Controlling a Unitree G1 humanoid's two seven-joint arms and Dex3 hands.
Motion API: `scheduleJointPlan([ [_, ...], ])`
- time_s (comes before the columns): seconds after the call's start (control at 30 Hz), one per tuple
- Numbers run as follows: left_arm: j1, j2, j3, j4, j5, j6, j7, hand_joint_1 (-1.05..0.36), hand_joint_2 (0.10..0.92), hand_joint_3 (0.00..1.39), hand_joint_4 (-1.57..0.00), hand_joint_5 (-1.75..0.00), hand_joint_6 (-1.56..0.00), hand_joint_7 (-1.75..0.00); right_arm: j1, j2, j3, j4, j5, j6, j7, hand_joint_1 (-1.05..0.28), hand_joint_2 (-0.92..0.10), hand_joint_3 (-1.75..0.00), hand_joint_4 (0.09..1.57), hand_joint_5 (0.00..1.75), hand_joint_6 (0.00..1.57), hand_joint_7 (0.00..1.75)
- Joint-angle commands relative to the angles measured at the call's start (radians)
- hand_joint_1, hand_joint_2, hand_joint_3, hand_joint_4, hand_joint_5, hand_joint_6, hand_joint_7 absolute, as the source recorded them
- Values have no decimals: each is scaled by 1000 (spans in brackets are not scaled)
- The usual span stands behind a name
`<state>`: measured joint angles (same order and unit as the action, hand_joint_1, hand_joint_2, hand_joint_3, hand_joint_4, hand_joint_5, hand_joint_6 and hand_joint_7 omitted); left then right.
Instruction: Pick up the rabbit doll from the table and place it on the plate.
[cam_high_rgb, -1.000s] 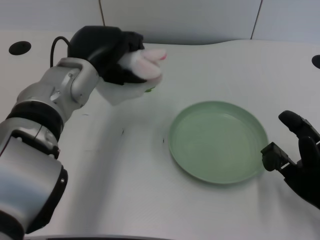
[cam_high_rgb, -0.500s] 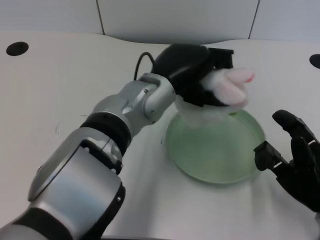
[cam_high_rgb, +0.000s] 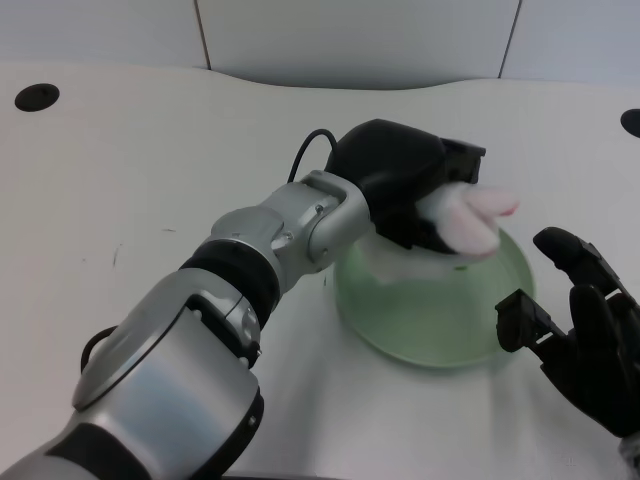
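I'm holding my left hand (cam_high_rgb: 405, 190), grasping the rabbit doll (cam_high_rgb: 468, 220), above the plate (cam_high_rgb: 430, 330); next I'm lowering and releasing.

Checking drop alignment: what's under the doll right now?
The green plate lies below the doll, which the left hand holds over its far side. Hand and doll cover that part of the plate, so whether the doll touches it cannot be told.

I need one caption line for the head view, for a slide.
Left hand holds the rabbit doll above the green plate; not yet released.
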<state>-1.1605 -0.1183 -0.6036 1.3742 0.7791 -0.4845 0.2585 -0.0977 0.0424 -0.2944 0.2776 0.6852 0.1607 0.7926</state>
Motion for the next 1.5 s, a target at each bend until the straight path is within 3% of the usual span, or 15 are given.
scheduleJointPlan([
  [0.03, 4, 13, -46, 11, 43, 77, -39, -656, 921, 355, -721, -1200, -702, -893, 22, -6, 0, -25, 18, 5, 2, -616, -921, -212, 600, 1746, 603, 1354],
  [0.1, 3, 15, -61, 16, 53, 119, -106, -751, 921, 422, -641, -467, -666, -244, 25, -6, 0, -29, 24, 8, 1, -614, -921, -215, 598, 1746, 601, 1325],
  [0.17, 9, 19, -59, 18, 45, 145, -164, -826, 921, 470, -478, -162, -499, -64, 27, -8, 2, -33, 23, 6, 3, -612, -921, -216, 596, 1746, 613, 1283],
  [0.23, 16, 23, -54, 16, 37, 152, -188, -908, 921, 532, -310, -35, -323, -13, 27, -11, 3, -34, 23, 3, 6, -615, -921, -219, 596, 1746, 616, 1270],
  [0.3, 26, 25, -40, 13, 22, 146, -199, -990, 921, 636, -176, -7, -185, -3, 24, -13, 2, -29, 23, 1, 9, -619, -921, -227, 590, 1746, 608, 1263],
  [0.47, 41, 16, 27, 9, -51, 123, -250, -1046, 921, 759, -12, 1, -14, 1, 11, -20, -1, -14, 19, -4, 12, -622, -921, -236, 578, 1746, 596, 1271],
  [0.7, 56, 0, 160, 0, -193, 83, -349, -1048, 921, 826, 1, 1, 1, 1, -8, -24, -10, 13, 29, 6, 19, -611, -921, -232, 582, 1746, 585, 1279],
  [0.9, 52, -10, 292, -10, -323, 88, -426, -1048, 921, 825, 1, 1, 1, 1, -20, -26, -13, 30, 24, 0, 18, -615, -921, -228, 583, 1746, 594, 1262],
  [1.03, 24, 0, 410, -22, -441, 93, -504, -1048, 921, 817, 1, 1, 1, 1, -36, -32, -21, 56, 36, 11, 31, -600, -921, -226, 576, 1746, 591, 1240],
  [1.17, 20, 2, 436, -26, -459, 92, -521, -1048, 921, 808, 1, 1, 1, 1, -41, -32, -23, 64, 36, 10, 34, -596, -921, -225, 575, 1746, 598, 1225],
  [1.23, 2, 37, 539, -50, -565, 68, -551, -1048, 921, 748, -72, -39, -15, -7, -52, -38, -21, 72, 19, -2, 21, -609, -921, -231, 574, 1746, 601, 1230],
  [1.3, -6, 71, 630, -67, -664, 71, -626, -1048, 921, 712, -115, -62, -24, -11, -63, -42, -21, 85, 8, -14, 20, -614, -921, -248, 568, 1746, 579, 1270],
  [1.4, 5, 102, 745, -81, -807, 125, -796, -1048, 921, 666, -172, -98, -60, -27, -72, -45, -21, 97, 2, -22, 19, -620, -921, -257, 566, 1746, 562, 1325],
  [1.47, 20, 117, 817, -88, -901, 180, -908, -1048, 921, 595, -162, -100, -53, -21, -75, -46, -22, 101, 2, -23, 17, -620, -921, -249, 561, 1746, 543, 1363],
  [1.5, 33, 130, 851, -93, -945, 208, -956, -983, 921, 507, -184, -117, -80, -31, -77, -46, -23, 102, 4, -20, 14, -622, -921, -246, 563, 1746, 543, 1372],
])
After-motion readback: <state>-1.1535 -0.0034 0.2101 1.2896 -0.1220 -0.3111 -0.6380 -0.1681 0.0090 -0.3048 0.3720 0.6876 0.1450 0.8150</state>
